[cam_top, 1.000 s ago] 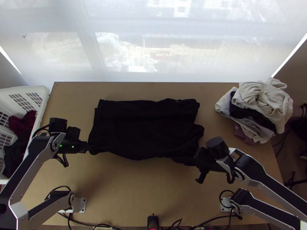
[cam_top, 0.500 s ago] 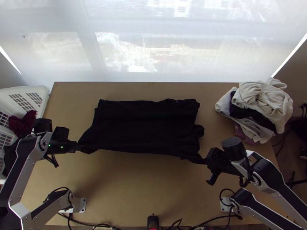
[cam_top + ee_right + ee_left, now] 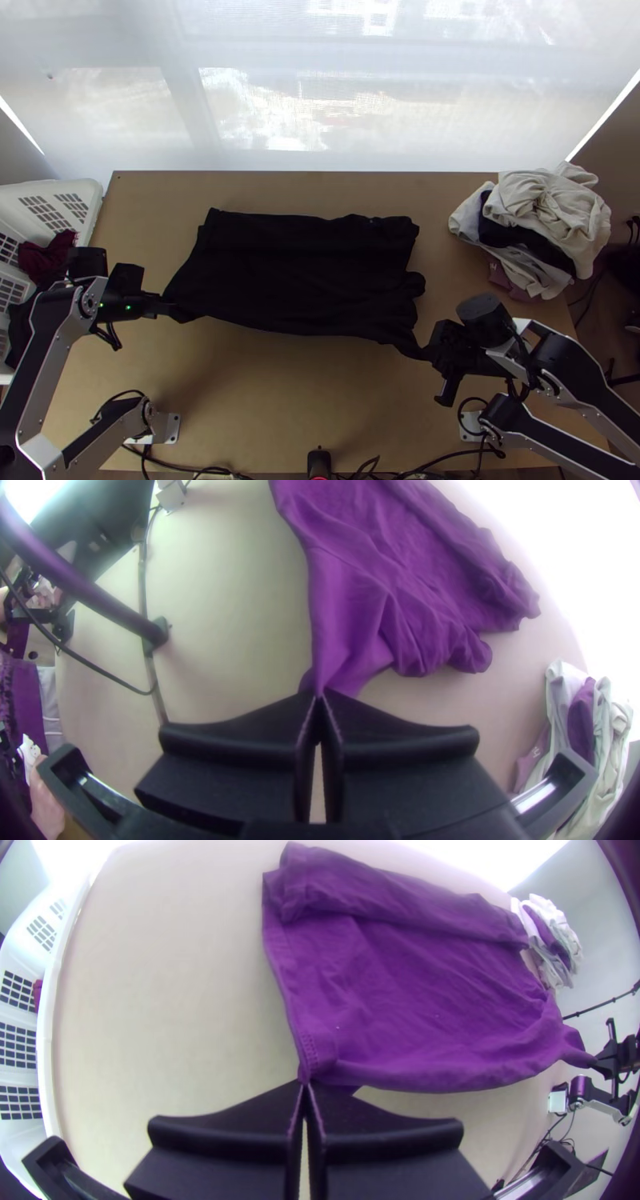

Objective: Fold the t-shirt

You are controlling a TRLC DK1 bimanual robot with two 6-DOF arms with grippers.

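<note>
"Where's the t-shirt [image 3: 296,264]?"

"On the surface [image 3: 280,400] in front of me, dark and spread wide, with a band folded over along its far side."

"And your hold on it?"

"My left gripper [image 3: 168,306] is closed on the near left corner, its fingertips together on the hem. My right gripper [image 3: 427,352] pinches the near right corner, and the cloth there narrows into a twisted point. The near edge bows toward me between them."

"Anything around it?"

"A heap of clothes [image 3: 548,200], mostly pale, at the surface's far right, apart from the shirt. At my left there's a white basket [image 3: 90,220] with dark red cloth [image 3: 50,258] inside."
</note>
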